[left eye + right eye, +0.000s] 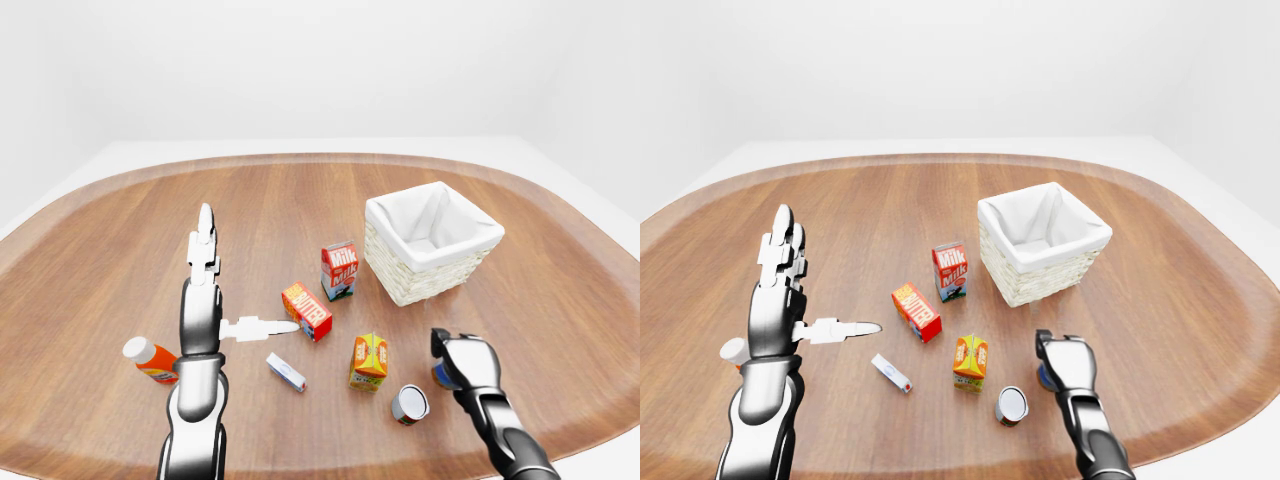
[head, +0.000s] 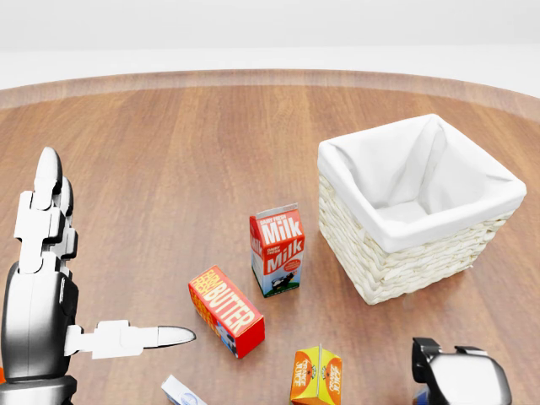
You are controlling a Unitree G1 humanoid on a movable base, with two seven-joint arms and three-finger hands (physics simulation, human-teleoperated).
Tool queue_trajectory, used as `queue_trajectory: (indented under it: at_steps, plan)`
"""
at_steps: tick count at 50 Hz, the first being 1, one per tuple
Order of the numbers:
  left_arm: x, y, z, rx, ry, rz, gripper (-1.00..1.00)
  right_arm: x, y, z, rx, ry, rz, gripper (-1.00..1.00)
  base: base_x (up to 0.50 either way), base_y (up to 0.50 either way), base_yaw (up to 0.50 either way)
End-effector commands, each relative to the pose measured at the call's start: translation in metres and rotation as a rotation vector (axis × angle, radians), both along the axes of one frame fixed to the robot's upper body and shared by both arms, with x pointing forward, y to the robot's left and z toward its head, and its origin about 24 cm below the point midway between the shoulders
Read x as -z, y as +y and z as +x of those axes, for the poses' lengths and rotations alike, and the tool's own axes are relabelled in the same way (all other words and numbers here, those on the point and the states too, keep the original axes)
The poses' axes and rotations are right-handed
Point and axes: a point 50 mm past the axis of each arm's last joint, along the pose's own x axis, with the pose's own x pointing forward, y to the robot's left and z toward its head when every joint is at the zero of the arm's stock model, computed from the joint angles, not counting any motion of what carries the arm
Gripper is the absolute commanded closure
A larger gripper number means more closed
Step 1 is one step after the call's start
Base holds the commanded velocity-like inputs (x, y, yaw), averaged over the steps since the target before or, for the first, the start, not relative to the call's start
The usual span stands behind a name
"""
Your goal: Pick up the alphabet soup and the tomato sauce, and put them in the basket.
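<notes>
My right hand sits low at the right of the left-eye view, its fingers curled shut over a small can with a blue and orange label. The hand covers most of that can, so I cannot read which one it is. A second can with a red side and a grey lid stands upright just left of it. The white-lined wicker basket stands above them, toward the right. My left hand is open at the left, fingers pointing up and thumb out, holding nothing.
A milk carton, a red butter box, an orange juice carton and a small white box stand between the hands. A bottle with an orange label lies by my left forearm. All rest on a round wooden table.
</notes>
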Motion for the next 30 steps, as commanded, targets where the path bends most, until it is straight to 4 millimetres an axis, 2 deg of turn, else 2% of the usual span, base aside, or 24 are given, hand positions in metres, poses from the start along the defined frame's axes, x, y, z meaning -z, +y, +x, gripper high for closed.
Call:
queue_trajectory:
  at_steps: [1, 9, 30]
  plan:
    - [0.0, 0.001, 0.0, -0.003, -0.001, 0.0, -1.0, -0.036, -0.002, 0.002, 0.029, -0.149, 0.03, 1.0, 0.0, 0.0, 0.0]
    - [0.0, 0.0, 0.0, -0.003, -0.001, 0.0, -1.0, -0.06, -0.001, 0.001, 0.057, -0.216, 0.068, 1.0, 0.0, 0.0, 0.0]
    - [0.0, 0.0, 0.0, -0.003, 0.0, 0.0, -1.0, -0.092, -0.001, -0.008, 0.126, -0.315, 0.194, 1.0, 0.0, 0.0, 0.0]
